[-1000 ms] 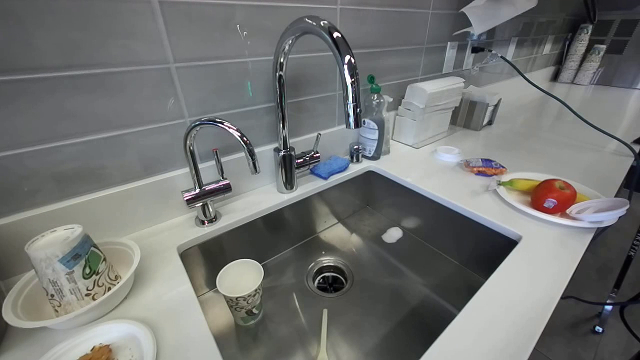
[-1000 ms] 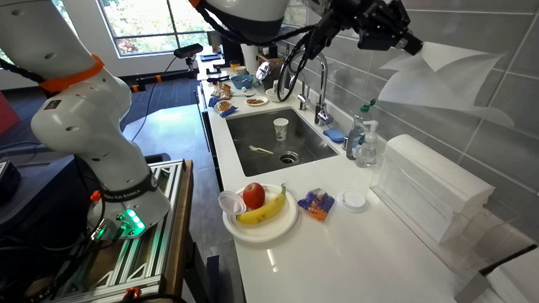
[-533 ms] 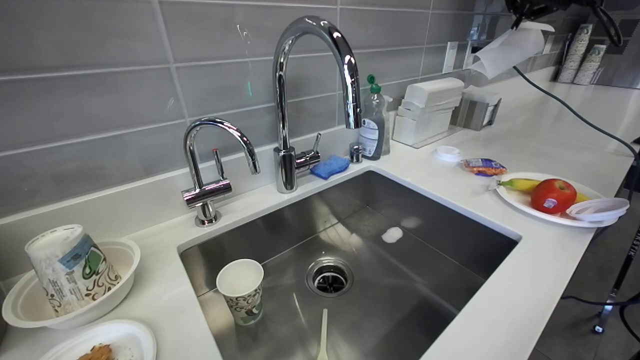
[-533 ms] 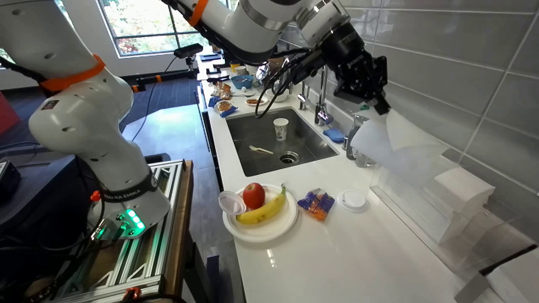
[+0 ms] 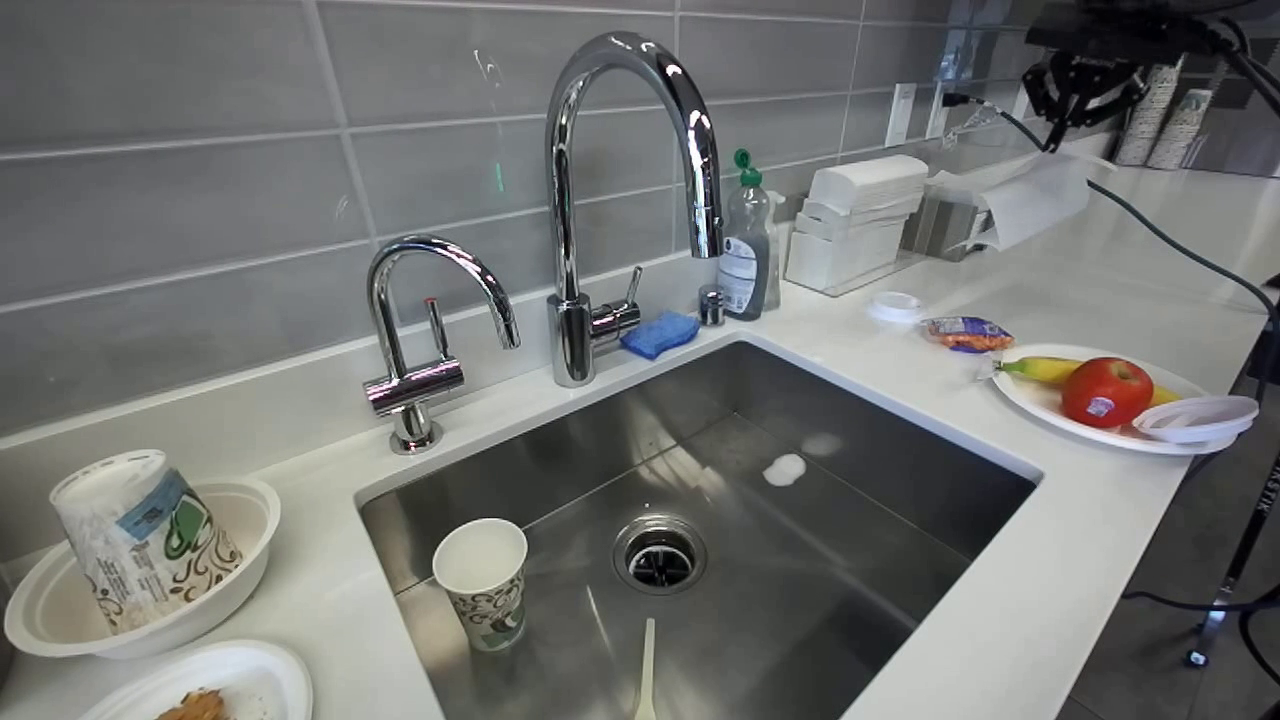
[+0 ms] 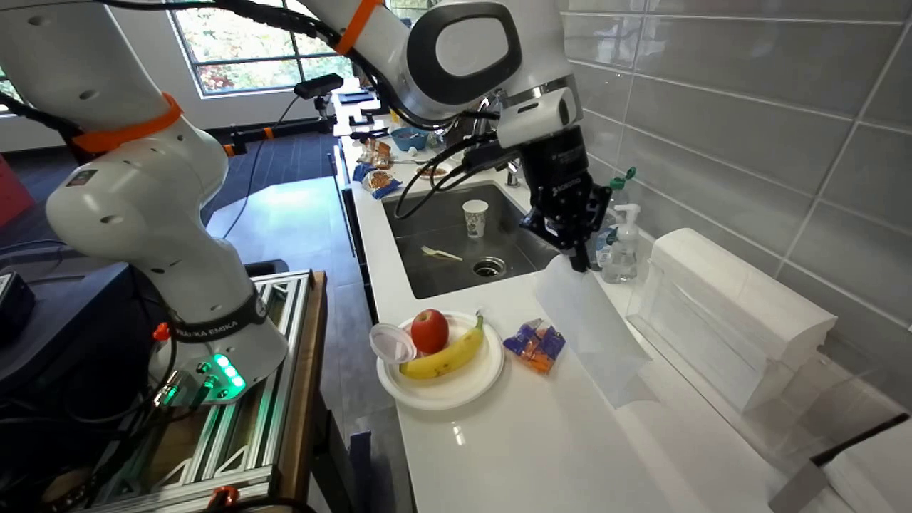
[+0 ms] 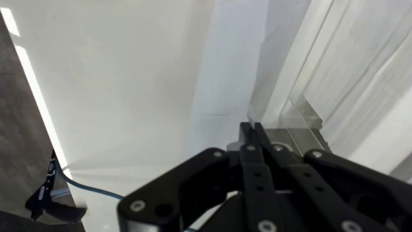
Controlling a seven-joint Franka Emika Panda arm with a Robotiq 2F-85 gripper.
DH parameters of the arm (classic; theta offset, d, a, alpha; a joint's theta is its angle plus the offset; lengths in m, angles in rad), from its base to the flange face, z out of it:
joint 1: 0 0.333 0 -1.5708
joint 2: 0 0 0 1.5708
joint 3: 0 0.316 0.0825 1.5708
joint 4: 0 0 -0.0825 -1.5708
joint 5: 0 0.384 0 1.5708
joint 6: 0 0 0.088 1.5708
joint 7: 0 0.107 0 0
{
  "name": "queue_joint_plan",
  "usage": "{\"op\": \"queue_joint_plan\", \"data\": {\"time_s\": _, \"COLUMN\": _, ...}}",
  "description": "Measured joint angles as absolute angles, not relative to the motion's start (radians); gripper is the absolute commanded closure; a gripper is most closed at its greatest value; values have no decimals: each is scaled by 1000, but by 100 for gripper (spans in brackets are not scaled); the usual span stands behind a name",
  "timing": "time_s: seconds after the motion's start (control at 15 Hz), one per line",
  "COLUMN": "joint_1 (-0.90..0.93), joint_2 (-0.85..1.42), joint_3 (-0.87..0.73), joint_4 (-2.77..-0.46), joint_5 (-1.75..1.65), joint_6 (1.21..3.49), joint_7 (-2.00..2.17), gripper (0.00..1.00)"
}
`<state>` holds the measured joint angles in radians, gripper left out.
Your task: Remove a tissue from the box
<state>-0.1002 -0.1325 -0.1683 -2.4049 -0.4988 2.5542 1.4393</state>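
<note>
My gripper point(image 6: 581, 262) is shut on the white tissue point(image 6: 595, 331), which hangs down from the fingertips above the counter. In an exterior view the gripper point(image 5: 1053, 145) points down at the upper right, with the tissue point(image 5: 1035, 205) spread below it. In the wrist view the gripper point(image 7: 251, 125) has its fingertips together on a thin fold, and the tissue point(image 7: 225, 80) stretches away as a pale, bluish sheet. The white box point(image 6: 719, 313) of stacked sheets stands by the wall, apart from the gripper. It also shows in an exterior view point(image 5: 860, 220) and the wrist view point(image 7: 363, 87).
A metal napkin holder point(image 5: 945, 222) stands beside the box. Soap bottles point(image 6: 620, 246) stand between box and sink point(image 6: 427, 274). A plate point(image 6: 442, 399) with apple and banana, a carrot bag point(image 6: 536, 347) and a faucet point(image 5: 565, 200) are nearby. A cable point(image 5: 1150, 215) hangs over the counter.
My gripper has come down from high by the wall and swung away from it, turning to point downward. The tissue has moved with it and now hangs lower, over the counter in front of the box.
</note>
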Motion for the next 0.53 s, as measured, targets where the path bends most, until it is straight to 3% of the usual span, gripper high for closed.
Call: {"op": "queue_joint_plan", "data": {"time_s": 0.53, "joint_1": -101, "joint_2": -82, "joint_3": -149, "joint_4": -2413, "joint_5": -162, "joint_6": 2337, "joint_7": 1161, "gripper": 100}}
